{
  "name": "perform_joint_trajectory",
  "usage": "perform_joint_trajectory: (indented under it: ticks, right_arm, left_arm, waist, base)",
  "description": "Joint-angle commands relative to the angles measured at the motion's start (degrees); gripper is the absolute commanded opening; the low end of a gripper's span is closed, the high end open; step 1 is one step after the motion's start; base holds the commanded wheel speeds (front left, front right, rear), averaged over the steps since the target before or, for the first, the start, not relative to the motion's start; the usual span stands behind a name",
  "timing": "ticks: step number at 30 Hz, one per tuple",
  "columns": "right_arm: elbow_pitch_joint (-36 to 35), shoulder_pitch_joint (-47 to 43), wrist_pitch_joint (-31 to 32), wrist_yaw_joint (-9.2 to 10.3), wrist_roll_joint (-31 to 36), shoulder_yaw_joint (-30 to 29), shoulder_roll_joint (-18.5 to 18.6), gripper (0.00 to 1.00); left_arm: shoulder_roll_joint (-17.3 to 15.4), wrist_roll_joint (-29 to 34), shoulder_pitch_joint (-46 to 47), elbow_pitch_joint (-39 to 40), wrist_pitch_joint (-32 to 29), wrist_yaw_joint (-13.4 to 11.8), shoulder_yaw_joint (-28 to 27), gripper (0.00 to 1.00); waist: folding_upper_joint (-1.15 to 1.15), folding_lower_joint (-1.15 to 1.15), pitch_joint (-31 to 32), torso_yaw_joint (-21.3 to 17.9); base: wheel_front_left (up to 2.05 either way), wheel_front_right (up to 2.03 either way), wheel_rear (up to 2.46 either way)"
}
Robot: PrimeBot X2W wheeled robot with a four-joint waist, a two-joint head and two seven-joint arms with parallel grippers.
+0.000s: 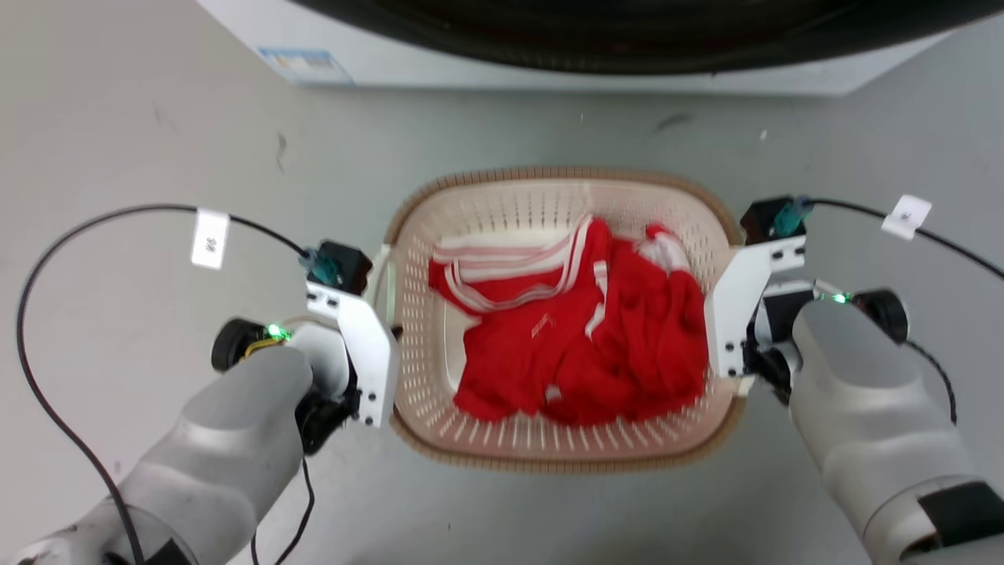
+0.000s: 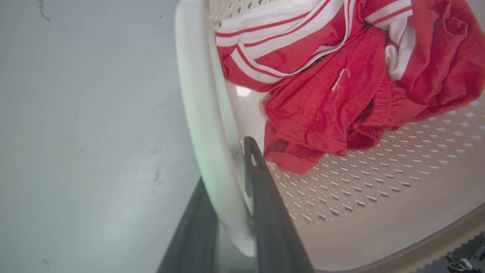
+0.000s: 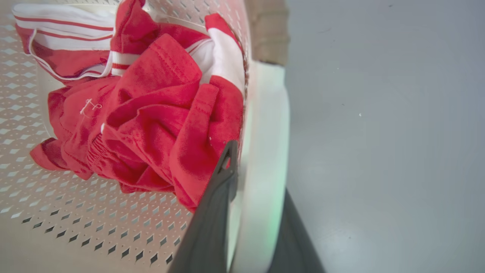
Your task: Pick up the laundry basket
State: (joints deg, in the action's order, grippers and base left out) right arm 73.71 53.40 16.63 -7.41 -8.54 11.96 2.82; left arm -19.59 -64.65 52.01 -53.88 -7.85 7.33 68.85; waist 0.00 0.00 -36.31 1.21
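The laundry basket (image 1: 565, 176), cream and perforated with a brown woven-look rim, is being lifted off the grey floor in the middle of the head view and holds red and white clothes (image 1: 580, 337). My left gripper (image 1: 380, 345) is at its left white handle (image 2: 201, 94). In the left wrist view the left gripper (image 2: 227, 167) has one dark finger inside the wall and one outside, shut on that handle. My right gripper (image 1: 733, 329) is at the right handle (image 3: 269, 113). The right wrist view shows the right gripper (image 3: 261, 174) clamping it the same way.
A white washing machine (image 1: 549, 47) with a dark drum opening stands just beyond the basket at the top of the head view. Black cables (image 1: 47, 314) with white tags loop over the floor beside both arms. Grey floor lies to the left and right.
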Motion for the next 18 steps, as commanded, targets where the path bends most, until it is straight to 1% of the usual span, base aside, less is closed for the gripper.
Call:
perform_joint_trajectory:
  ticks: [1, 4, 7, 11, 14, 18]
  right_arm:
    - [0.19, -1.81, 1.26, -0.14, 0.05, 0.05, 0.15, 0.00]
    - [0.21, -3.76, 6.05, -0.14, 0.07, 0.52, 0.17, 0.00]
    - [0.21, -5.04, 10.15, -0.07, -0.44, 1.80, 0.31, 0.00]
    - [0.23, -7.10, 15.51, -0.07, -2.37, 4.56, 0.40, 0.00]
    - [-0.11, -8.22, 17.95, -0.07, -4.47, 5.66, 0.46, 0.00]
    - [0.06, -10.39, 19.47, -0.07, -5.63, 5.70, 0.48, 0.00]
  left_arm:
    - [-0.54, -0.62, -1.13, 0.86, -0.42, 0.21, 0.72, 0.00]
    - [-1.79, -3.28, -2.83, 2.28, -2.59, 0.19, 1.58, 0.00]
    - [-3.10, -5.63, -4.18, 3.47, -6.27, 0.16, 2.36, 0.00]
    - [-4.08, -8.43, -6.17, 4.67, -11.48, 0.15, 3.14, 0.00]
    - [-4.89, -9.47, -7.00, 5.35, -14.19, 0.15, 3.52, 0.00]
    - [-5.15, -10.34, -9.08, 5.55, -17.93, 0.15, 4.05, 0.00]
  waist:
    - [0.00, 0.00, 5.75, -0.29]
    - [0.00, 0.00, 10.48, -0.52]
    - [0.00, 0.00, 14.90, -0.63]
    - [0.00, 0.00, 20.22, -0.59]
    - [0.00, 0.00, 23.67, -0.71]
    - [0.00, 0.00, 28.31, -0.51]
  base:
    - [0.00, 0.00, 0.00]
    - [0.00, 0.00, 0.00]
    - [0.00, 0.00, 0.00]
    - [0.00, 0.00, 0.00]
    - [0.00, 0.00, 0.00]
    - [0.00, 0.00, 0.00]
